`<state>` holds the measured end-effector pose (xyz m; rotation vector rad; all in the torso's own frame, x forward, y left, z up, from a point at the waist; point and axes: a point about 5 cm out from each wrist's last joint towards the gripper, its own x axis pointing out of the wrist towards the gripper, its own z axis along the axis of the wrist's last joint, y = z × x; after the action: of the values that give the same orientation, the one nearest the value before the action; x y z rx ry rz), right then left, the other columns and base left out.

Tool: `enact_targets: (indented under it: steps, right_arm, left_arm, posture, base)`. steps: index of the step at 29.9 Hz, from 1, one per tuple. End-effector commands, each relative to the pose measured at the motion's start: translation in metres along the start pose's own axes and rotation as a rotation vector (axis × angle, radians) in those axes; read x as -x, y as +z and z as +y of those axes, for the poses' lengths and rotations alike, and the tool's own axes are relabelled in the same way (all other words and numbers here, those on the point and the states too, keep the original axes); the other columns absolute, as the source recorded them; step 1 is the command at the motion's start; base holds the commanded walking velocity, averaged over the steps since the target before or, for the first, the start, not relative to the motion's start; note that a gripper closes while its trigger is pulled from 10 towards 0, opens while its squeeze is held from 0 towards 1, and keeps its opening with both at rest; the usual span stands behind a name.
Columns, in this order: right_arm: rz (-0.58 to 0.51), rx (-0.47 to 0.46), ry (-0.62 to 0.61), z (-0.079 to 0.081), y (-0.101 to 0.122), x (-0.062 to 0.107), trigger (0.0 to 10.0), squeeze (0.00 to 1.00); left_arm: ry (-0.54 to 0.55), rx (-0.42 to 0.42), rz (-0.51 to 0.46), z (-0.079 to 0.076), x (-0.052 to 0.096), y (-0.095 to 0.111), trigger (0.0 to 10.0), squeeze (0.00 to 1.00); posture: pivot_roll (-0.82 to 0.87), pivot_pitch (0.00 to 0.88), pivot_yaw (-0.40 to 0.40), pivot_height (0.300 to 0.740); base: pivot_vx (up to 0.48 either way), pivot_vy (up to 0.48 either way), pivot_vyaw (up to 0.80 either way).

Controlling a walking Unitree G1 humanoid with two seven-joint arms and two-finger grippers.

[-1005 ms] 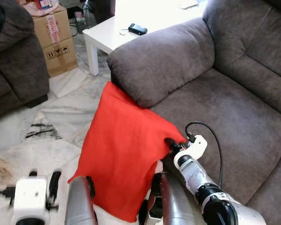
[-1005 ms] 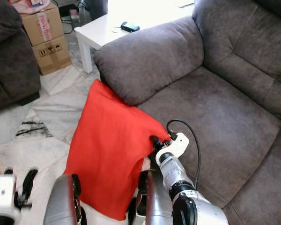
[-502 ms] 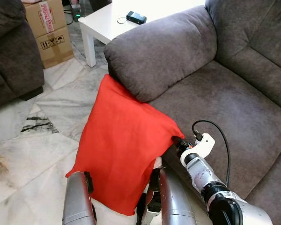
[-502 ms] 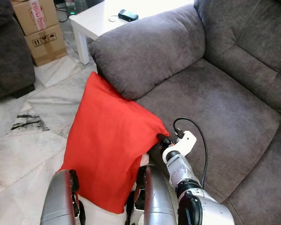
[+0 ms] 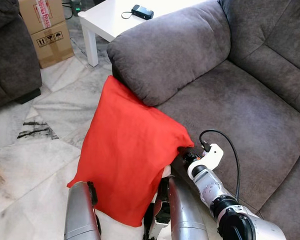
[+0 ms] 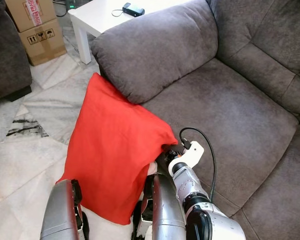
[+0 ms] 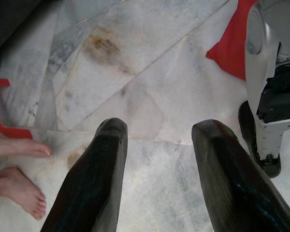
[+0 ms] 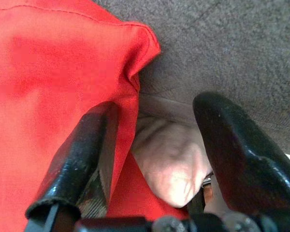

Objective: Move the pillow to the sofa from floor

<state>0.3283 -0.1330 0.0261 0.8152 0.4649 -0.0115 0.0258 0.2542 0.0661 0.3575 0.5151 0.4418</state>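
The right pincer (image 8: 150, 159) sits at the right corner of the flat red fabric pillow (image 5: 130, 155). In the right wrist view its two black fingers (image 8: 82, 159) stand apart, one pressed against the red cloth, the other off it with something pale beyond the pillow showing between them; whether they pinch the cloth I cannot tell. The left pincer (image 7: 159, 179) hangs with fingers spread wide over the marble floor (image 7: 150, 72), holding nothing.

Compared with a second ago, the pillow's right corner lies a little lower and closer to the front edge of the grey upholstered sofa (image 5: 250, 100), and the robot's head has tipped so the view has slid upward; the pillow's own shift is small. I judge the lift has hardly begun: the pillow is not yet on the seat.

The pillow stands tilted against the sofa's front, just below the padded armrest (image 5: 165, 50). Its long axis runs from the lower corner near the robot's legs up toward the top corner tucked under the armrest, leaning away from the robot; its broad face looks up and to the left. The lower edge seems near the floor.
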Motion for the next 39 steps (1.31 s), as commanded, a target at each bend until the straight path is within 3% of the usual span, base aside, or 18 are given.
enact_targets:
  steps: [1, 6, 11, 15, 16, 22, 30, 33, 39]
  right_arm:
    - [0.011, -0.026, -0.029, -0.009, -0.005, 0.003, 10.0, 1.00]
    - [-0.028, -0.110, 0.004, -0.005, 0.005, 0.002, 10.0, 1.00]
    - [-0.051, -0.241, 0.126, 0.002, 0.013, 0.001, 10.0, 1.00]
    - [-0.027, -0.221, 0.151, 0.003, 0.009, 0.002, 10.0, 0.97]
    - [-0.017, -0.223, 0.160, 0.003, 0.007, 0.002, 10.0, 0.00]
    - [0.040, -0.262, 0.195, 0.003, -0.008, 0.004, 10.0, 0.00]
    - [0.104, -0.306, 0.360, 0.018, -0.025, 0.007, 10.0, 0.00]
    - [0.114, -0.369, 0.418, 0.023, -0.030, 0.009, 10.0, 0.00]
    - [0.149, -0.357, 0.434, 0.025, -0.041, 0.011, 10.0, 0.00]
  left_arm:
    - [-0.003, 0.005, 0.038, -0.003, 0.004, -0.009, 10.0, 0.00]
    - [-0.009, 0.015, 0.024, -0.005, 0.003, -0.007, 10.0, 0.00]
    - [-0.020, 0.026, 0.012, -0.008, 0.000, -0.005, 10.0, 0.00]
    - [-0.030, 0.032, 0.008, -0.011, 0.000, -0.004, 10.0, 0.00]
    - [-0.033, 0.033, 0.007, -0.011, -0.001, -0.004, 10.0, 0.00]
    - [-0.054, 0.047, 0.002, -0.016, -0.002, -0.002, 10.0, 0.00]
    - [-0.087, 0.064, -0.002, -0.022, 0.000, 0.001, 10.0, 0.00]
    - [-0.096, 0.076, -0.006, -0.025, 0.001, 0.003, 10.0, 0.00]
    - [-0.102, 0.085, -0.010, -0.028, 0.002, 0.005, 10.0, 0.00]
  posture:
    - [0.25, 0.315, -0.202, 0.572]
    - [0.25, 0.314, -0.202, 0.572]
    - [0.25, 0.315, -0.202, 0.572]
    - [0.25, 0.318, -0.200, 0.572]
    - [0.25, 0.319, -0.201, 0.572]
    - [0.25, 0.322, -0.199, 0.572]
    - [0.26, 0.331, -0.199, 0.572]
    - [0.27, 0.333, -0.202, 0.572]
    - [0.27, 0.333, -0.204, 0.572]
  base:
    - [0.000, 0.000, 0.00]
    - [0.000, 0.000, 0.00]
    - [0.000, 0.000, 0.00]
    - [0.000, 0.000, 0.00]
    - [0.000, 0.000, 0.00]
    - [0.000, 0.000, 0.00]
    - [0.000, 0.000, 0.00]
    - [0.000, 0.000, 0.00]
    - [0.000, 0.000, 0.00]
